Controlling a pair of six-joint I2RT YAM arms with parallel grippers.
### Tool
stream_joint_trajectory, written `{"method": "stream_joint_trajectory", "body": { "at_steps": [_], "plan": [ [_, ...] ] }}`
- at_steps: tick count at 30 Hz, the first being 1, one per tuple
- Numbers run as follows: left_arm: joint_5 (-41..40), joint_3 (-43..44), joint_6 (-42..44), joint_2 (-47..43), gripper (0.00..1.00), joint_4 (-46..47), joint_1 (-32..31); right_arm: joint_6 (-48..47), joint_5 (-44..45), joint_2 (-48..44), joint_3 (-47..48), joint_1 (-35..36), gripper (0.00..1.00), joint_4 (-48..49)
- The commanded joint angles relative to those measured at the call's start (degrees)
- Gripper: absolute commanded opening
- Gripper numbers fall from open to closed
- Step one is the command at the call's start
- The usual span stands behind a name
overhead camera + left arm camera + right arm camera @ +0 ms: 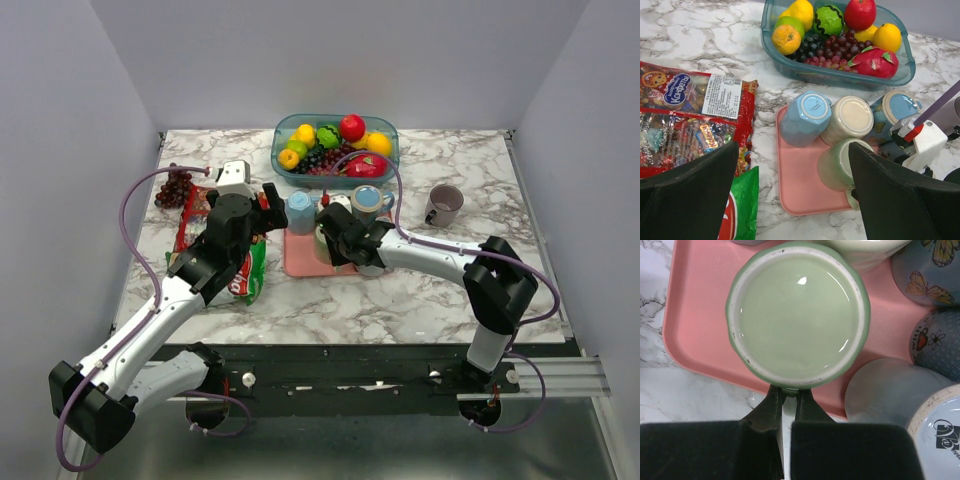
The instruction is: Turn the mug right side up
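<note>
**Everything Fans Out From the Right Pincer**

The right pincer [788, 401] sits at the near edge of the tray [695, 305]. The upended mug [797, 315] stands straight ahead of it on the tray, with its handle between the fingers. A second mug [852, 117] touches that mug on the far side, and a third mug [805, 117] stands to its left. A cluster of mugs [890, 390] crowds just to the pincer's right. Farther ahead, beyond the tray, lies the fruit tub [840, 81]. Well off to the pincer's left, beside the tray on the table [420, 290], lie snack packets [685, 115], with a grape bunch [173, 190] beyond them. A lone mug [443, 205] stands well apart to the right.
</note>
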Motion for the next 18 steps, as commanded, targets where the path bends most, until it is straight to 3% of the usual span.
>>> {"method": "stream_joint_trajectory", "body": {
  "at_steps": [1,4,5,13,18],
  "plan": [
    [1.0,-0.8,-0.8,-1.1,0.99,1.3,0.4,2.5,6.5,2.2,2.5,-1.1,0.19,-2.6],
    [1.0,-0.9,-0.9,-1.3,0.99,1.2,0.5,3.1,6.7,3.4,3.9,-1.0,0.39,-3.7],
    [1.0,-1.0,-0.9,-1.4,0.99,1.2,0.4,3.1,6.7,3.6,4.1,-1.1,0.4,-3.9],
    [0.7,-1.2,-1.0,-2.0,0.99,1.2,0.5,3.2,7.1,5.4,6.6,-1.1,0.41,-5.1],
    [0.5,-1.3,-0.9,-1.9,0.99,1.1,0.4,2.8,7.0,6.5,7.6,-1.0,0.32,-6.2]
  ]
}}
